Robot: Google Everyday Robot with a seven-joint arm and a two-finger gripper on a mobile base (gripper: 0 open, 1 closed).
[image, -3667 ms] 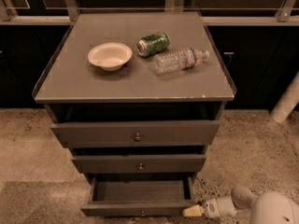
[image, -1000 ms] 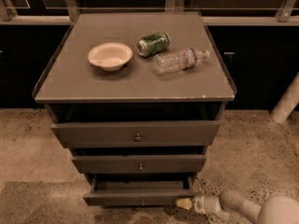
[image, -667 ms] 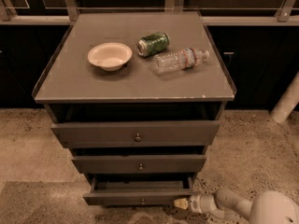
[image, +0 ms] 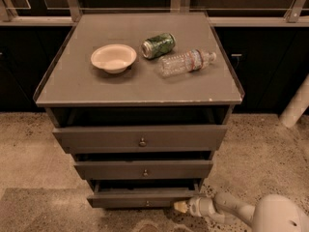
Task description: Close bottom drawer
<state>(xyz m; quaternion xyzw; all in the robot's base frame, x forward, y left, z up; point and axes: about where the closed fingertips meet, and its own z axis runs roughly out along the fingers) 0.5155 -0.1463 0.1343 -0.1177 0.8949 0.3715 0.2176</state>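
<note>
Grey-brown bottom drawer (image: pixel 130 200), lowest under the bench (image: pixel 72 83), sits much further in than seconds ago, a sliver still open: closing looks nearly done. The gripper (image: pixel 180 206) meets its right end; it is closed.

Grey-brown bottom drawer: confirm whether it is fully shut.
No: the bottom drawer juts out, gap above, the gripper at its right corner.

The arm (image: pixel 236 210) is extended nearly level from the lower right corner; the gripper (image: pixel 181 206) is held low at its tip.
</note>
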